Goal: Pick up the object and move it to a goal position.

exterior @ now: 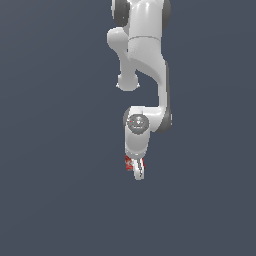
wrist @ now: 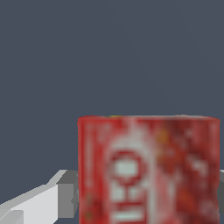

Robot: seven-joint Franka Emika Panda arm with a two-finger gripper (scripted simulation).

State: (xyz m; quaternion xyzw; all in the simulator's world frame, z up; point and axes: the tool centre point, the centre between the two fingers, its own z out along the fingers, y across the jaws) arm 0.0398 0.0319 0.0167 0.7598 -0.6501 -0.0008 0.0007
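The object (wrist: pixel 148 170) is a small red flat box with a white logo mark, and it fills the near part of the wrist view. It stands between my fingers, with one grey fingertip (wrist: pixel 65 199) pressed against its side and the other finger only just visible at the picture's edge. My gripper (wrist: pixel 148 201) is shut on the object. In the exterior view the white arm hangs straight down and the gripper (exterior: pixel 136 170) holds the object (exterior: pixel 129 163), of which only a small red patch shows beside the fingers.
A plain dark grey-blue surface (exterior: pixel 50 200) fills the rest of both views. No other objects or edges show.
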